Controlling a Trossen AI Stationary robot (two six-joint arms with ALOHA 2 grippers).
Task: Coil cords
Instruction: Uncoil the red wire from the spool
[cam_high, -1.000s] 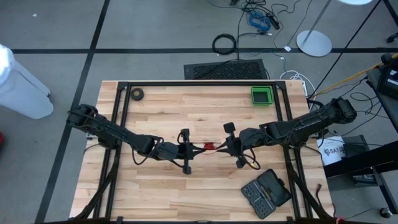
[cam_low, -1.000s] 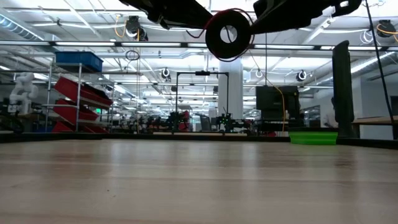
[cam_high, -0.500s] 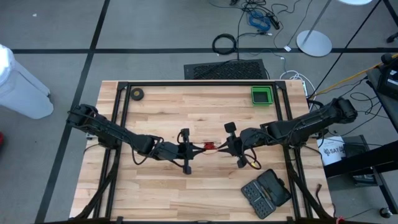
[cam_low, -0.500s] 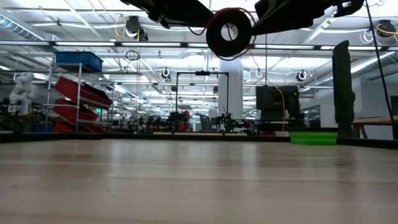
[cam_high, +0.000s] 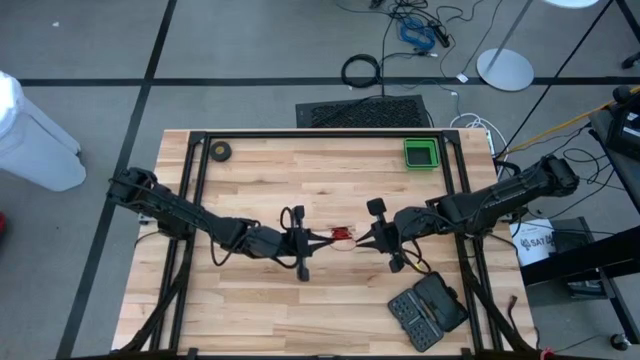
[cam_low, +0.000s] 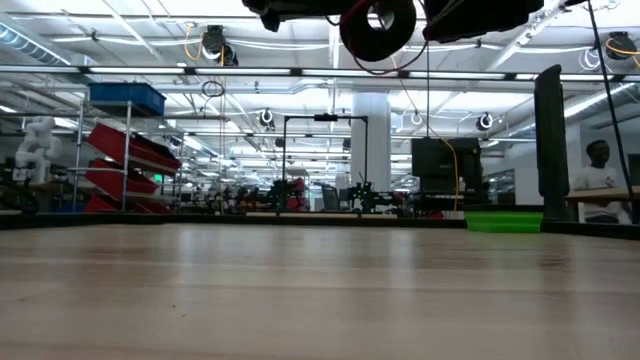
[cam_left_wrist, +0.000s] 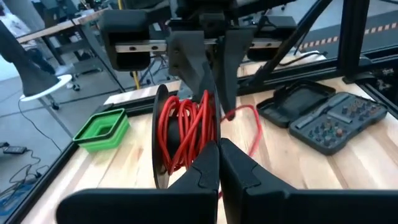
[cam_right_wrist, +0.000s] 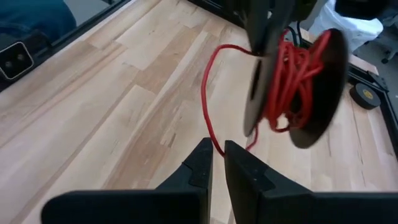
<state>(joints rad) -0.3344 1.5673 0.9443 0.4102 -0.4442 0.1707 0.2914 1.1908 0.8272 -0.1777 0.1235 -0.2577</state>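
Holding the black reel (cam_left_wrist: 180, 140) clear above the middle of the desk (cam_high: 300, 170), the left gripper (cam_high: 318, 238) had its fingers pressed fully together on the reel's rim, apparently to keep it steady for winding. Most of the red cord (cam_right_wrist: 283, 78) was already wrapped on it. The right gripper (cam_right_wrist: 216, 163), facing it just beside, had its fingers nearly closed, pinching the loose strand that ran to the reel, probably to guide further turns on.

Only legible txt: partial "SAT" on white bucket (cam_high: 536, 243) by table's right edge.
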